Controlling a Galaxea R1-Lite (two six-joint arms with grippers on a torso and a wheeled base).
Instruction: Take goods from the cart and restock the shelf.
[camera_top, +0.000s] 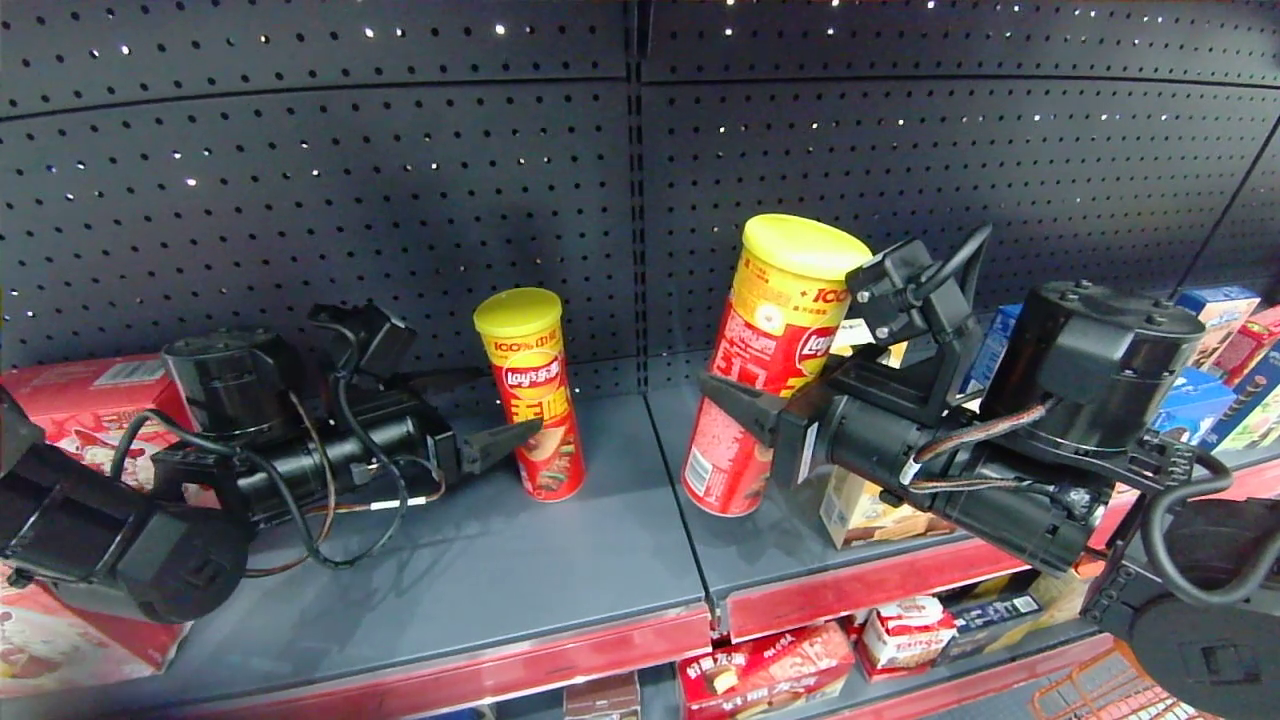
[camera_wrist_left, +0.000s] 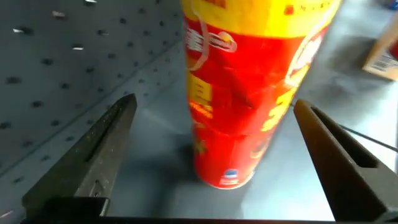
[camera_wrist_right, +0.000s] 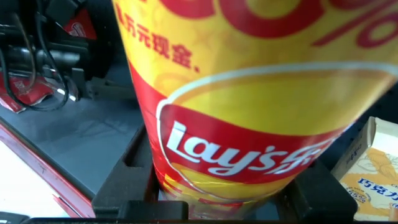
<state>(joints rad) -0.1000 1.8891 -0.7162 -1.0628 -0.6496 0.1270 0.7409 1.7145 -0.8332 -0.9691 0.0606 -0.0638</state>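
The right gripper clamps a tilted can; left gripper seemingly straddles an upright can.

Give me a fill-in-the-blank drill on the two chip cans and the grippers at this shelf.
1. The smaller chip can stands ___ on the shelf.
2. The left gripper has its jaws ___, one on each side of that can.
3. The larger chip can, clamped in the right gripper, is not upright but ___.
4. Both cans have lids coloured ___.

Missing words: upright; open; tilted; yellow.
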